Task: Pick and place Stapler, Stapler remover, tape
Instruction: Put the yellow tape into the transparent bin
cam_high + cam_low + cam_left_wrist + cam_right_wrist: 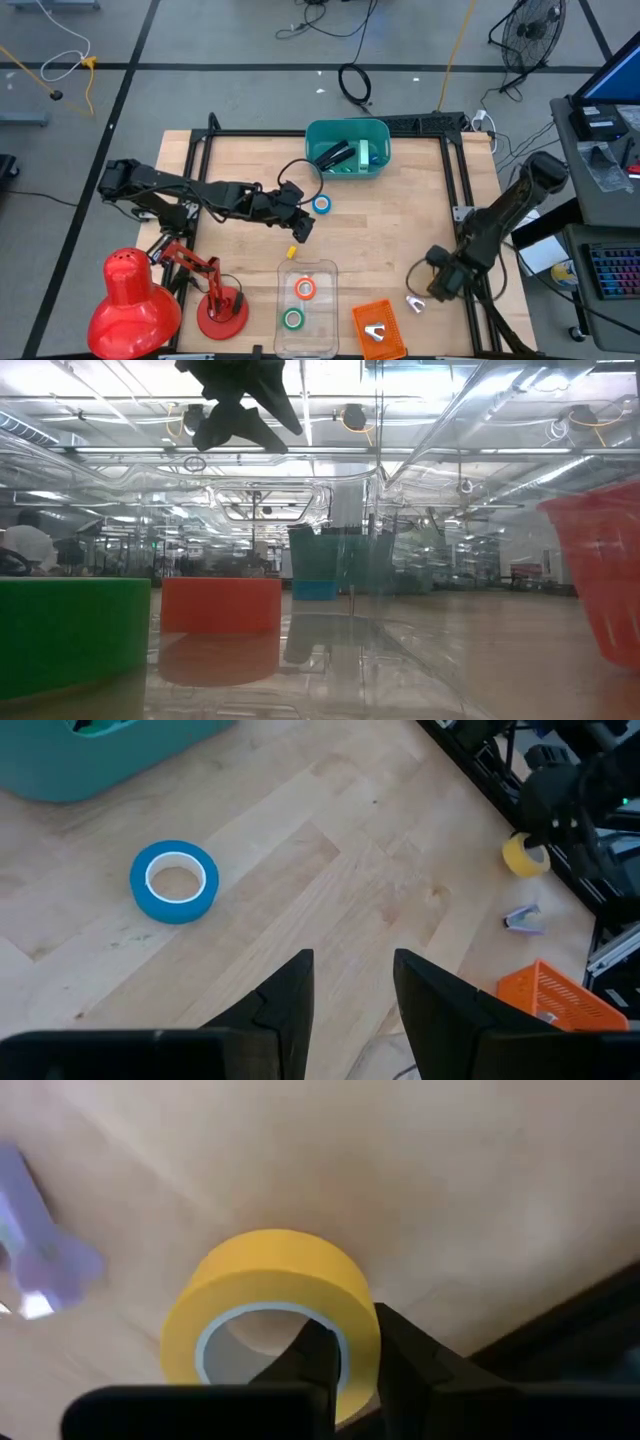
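- Yellow tape (270,1305) is pinched through its wall by the right gripper (345,1365), one finger inside the core; a purple stapler remover (45,1260) lies just beside it.
- Left gripper (350,995) is held empty, fingers slightly parted, above bare wood; blue tape (174,881) lies near, ahead of it, before a teal bin (347,150).
- Orange tape (306,289) and green tape (292,319) sit in a clear tray (322,268).

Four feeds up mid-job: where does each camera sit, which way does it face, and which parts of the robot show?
High view: above the table, looking down at a slant; both arms show, with the blue tape roll by the left hand.
Low view: at tabletop height, looking level past the green tape roll; one hand hangs from above.
Left wrist view: on the left arm, looking past its open fingers.
Right wrist view: on the right arm; right hand grips the yellow tape roll.
Shared: both wrist views show the yellow tape roll.
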